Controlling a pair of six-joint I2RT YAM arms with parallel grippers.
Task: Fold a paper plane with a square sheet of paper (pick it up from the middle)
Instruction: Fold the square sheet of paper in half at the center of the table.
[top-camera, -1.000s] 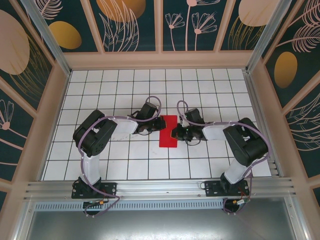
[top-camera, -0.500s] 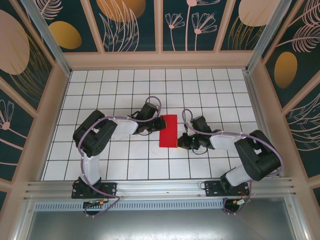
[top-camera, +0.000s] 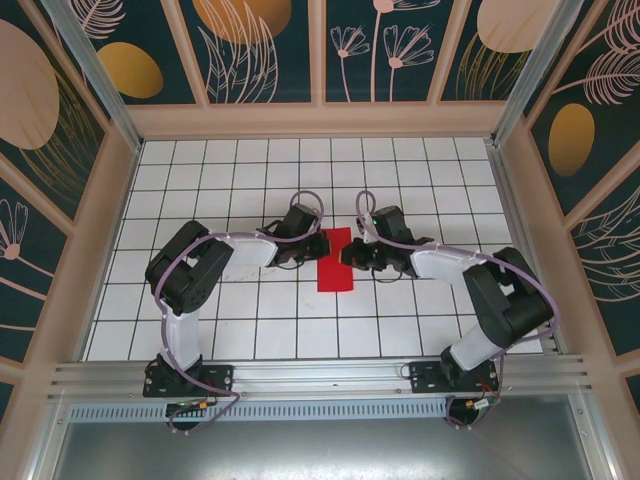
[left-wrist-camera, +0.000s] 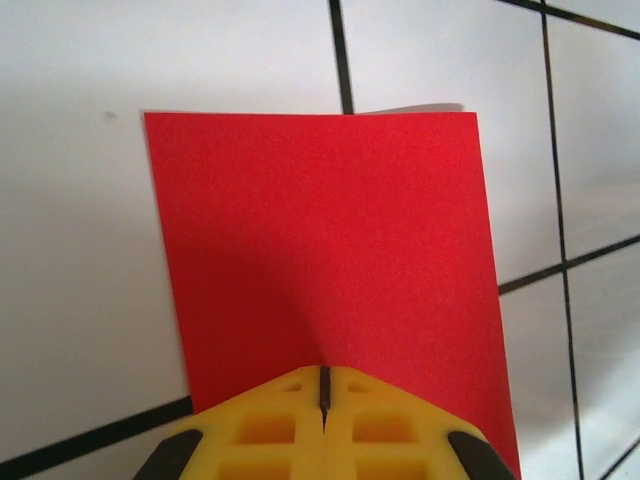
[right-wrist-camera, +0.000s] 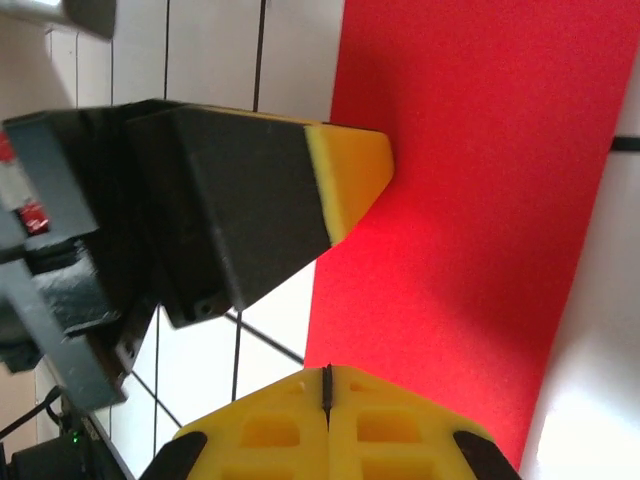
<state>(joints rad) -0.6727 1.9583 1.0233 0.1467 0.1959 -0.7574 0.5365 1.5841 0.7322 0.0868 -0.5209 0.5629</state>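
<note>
Nearest the left wrist camera, at 6 o'clock, the left gripper (left-wrist-camera: 323, 388) shows two yellow moulded fingers with square cut-outs, pressed together so that only a thin dark seam parts them. Their blunt tips sit on the near edge of the sheet of paper (left-wrist-camera: 320, 240), a matt, bright red, finely grained rectangle with crisp straight edges that lies flat and runs toward 12 o'clock. Whether any paper is nipped in the seam cannot be told. The right gripper (right-wrist-camera: 325, 388) looks the same, its yellow fingers closed tight at 6 o'clock, tips at the edge of the red sheet, which stretches up to 1 o'clock. From 9 o'clock the other arm's black, wedge-shaped finger with a yellow pad comes in and touches the paper's opposite long edge. From above, the sheet of paper (top-camera: 336, 270) is a narrow upright strip at the middle of the table (top-camera: 250, 325), a smooth white surface ruled by a dark grid. The left gripper (top-camera: 320, 247) meets it at 10 o'clock, the right gripper (top-camera: 346, 256) at 2 o'clock. Beyond, at 12 o'clock, stand wood-framed walls (top-camera: 320, 50) with dark teal panels of leaves and flowers.
</note>
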